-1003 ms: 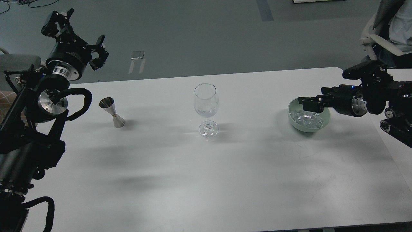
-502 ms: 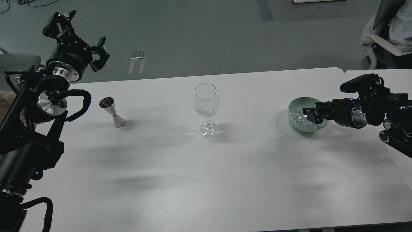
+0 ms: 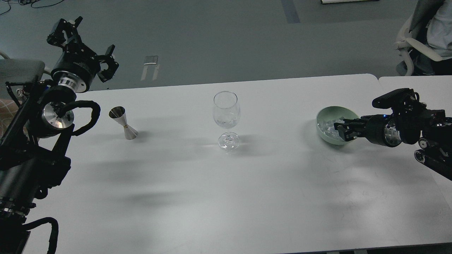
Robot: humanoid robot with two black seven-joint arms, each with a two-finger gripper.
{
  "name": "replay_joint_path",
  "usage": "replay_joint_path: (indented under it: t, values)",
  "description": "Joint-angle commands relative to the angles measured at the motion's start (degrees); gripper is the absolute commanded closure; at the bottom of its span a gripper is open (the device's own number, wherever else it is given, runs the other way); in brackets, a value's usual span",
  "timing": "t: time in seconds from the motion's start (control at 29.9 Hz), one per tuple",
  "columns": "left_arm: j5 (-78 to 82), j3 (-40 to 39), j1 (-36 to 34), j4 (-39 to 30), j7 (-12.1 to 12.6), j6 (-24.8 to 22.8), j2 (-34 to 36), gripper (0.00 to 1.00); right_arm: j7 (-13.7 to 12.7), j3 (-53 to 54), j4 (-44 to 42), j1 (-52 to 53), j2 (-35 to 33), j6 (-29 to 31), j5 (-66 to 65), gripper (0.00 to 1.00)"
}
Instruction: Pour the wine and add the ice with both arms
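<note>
A clear stemmed wine glass stands upright at the table's middle, with a little clear wine at the bottom of its bowl. A pale green bowl at the right holds several clear ice chunks. My right gripper reaches in from the right, its tips dipped over the bowl's right rim among the ice. Its fingers are dark, and I cannot tell whether they hold anything. My left gripper is raised beyond the table's far left edge, open and empty.
A steel jigger stands upright on the left of the white table, below my left arm. A second table adjoins at the right. A seated person on a chair is at the far right.
My right gripper has dropped from above the bowl and drawn back right, its tips now low at the bowl's right side. My left gripper has shifted only slightly.
</note>
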Motion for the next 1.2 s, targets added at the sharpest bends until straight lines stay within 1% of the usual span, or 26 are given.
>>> replay_joint_path:
  t: [0.0,0.27,0.43,0.57,0.64,0.7,0.8,0.9,1.1,1.17]
  values:
    - [0.04,0.0,0.14,0.02,0.0,-0.05,0.08,0.02,0.0,0.07,-0.09,-0.01,0.3,-0.17,-0.01,0.81]
    - [0.21,0.0,0.22,0.63,-0.09,-0.05,0.08,0.02,0.09,0.07,-0.7,0.16,0.74,-0.26,-0.01,0.8]
    - [0.22,0.0,0.31,1.51,-0.17,-0.05,0.08,0.02,0.09,0.07,-0.61,0.78,0.66,-0.26,0.17,0.97]
    - [0.3,0.0,0.22,1.51,-0.17,-0.14,0.08,0.02,0.27,0.33,-0.09,0.78,-0.13,-0.87,0.6,0.98]
    - [0.3,0.0,0.22,1.51,-0.17,-0.14,0.08,0.02,0.27,1.03,0.96,0.78,-1.62,-2.1,0.78,0.98]
    - [0.39,0.0,0.22,1.51,-0.17,-0.14,0.08,0.02,0.27,3.83,5.43,0.52,-4.87,-2.46,0.87,0.96]
    - [0.48,0.0,0.14,1.51,-0.09,-0.14,-0.1,0.02,0.09,6.91,10.09,0.51,-6.81,-2.72,0.96,0.94]
    - [0.57,0.0,0.05,1.25,-0.09,-0.23,-0.27,0.02,0.0,11.65,14.31,0.51,-8.22,-2.72,0.87,0.94]
    - [0.57,-0.09,-0.3,0.72,-0.09,-0.93,-0.27,0.02,-0.35,18.34,21.0,0.95,-7.43,-2.55,0.87,0.94]
    - [0.57,-0.09,-0.48,0.72,-0.09,-0.93,-0.19,0.02,-0.52,19.66,24.33,2.0,-6.03,-2.55,0.87,0.94]
